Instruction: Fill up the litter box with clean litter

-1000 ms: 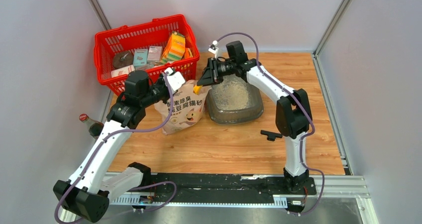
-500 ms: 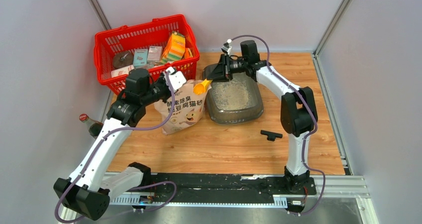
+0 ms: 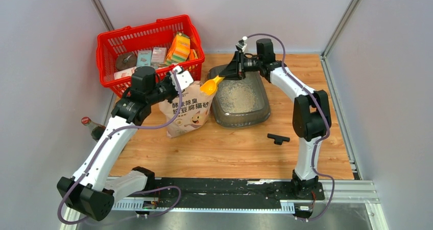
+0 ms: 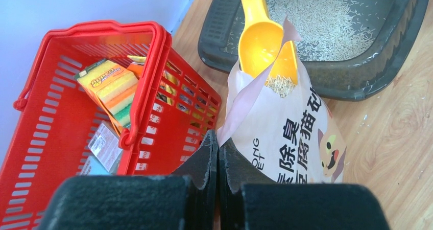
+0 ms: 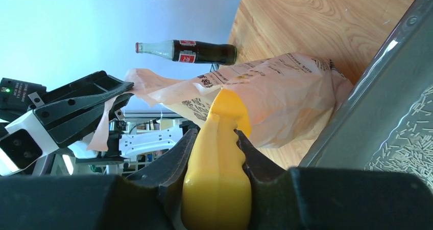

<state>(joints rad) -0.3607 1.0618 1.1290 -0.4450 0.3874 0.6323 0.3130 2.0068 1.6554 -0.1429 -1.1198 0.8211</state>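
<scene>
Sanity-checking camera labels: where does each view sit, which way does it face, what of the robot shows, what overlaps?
Top external: fixed above and behind the bases, looking down on the table; both arms whole.
Left wrist: on the left arm, looking past the shut left fingers, pinching the paper bag, toward red basket and litter box.
Right wrist: on the right arm, facing the bag; right fingers grip the yellow scoop; left fingers visible too.
Shared: both wrist views show bag, scoop, litter box.

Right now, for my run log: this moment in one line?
left gripper: shut on paper bag edge | right gripper: shut on yellow scoop, bowl at bag mouth | litter box: partly filled with litter
</scene>
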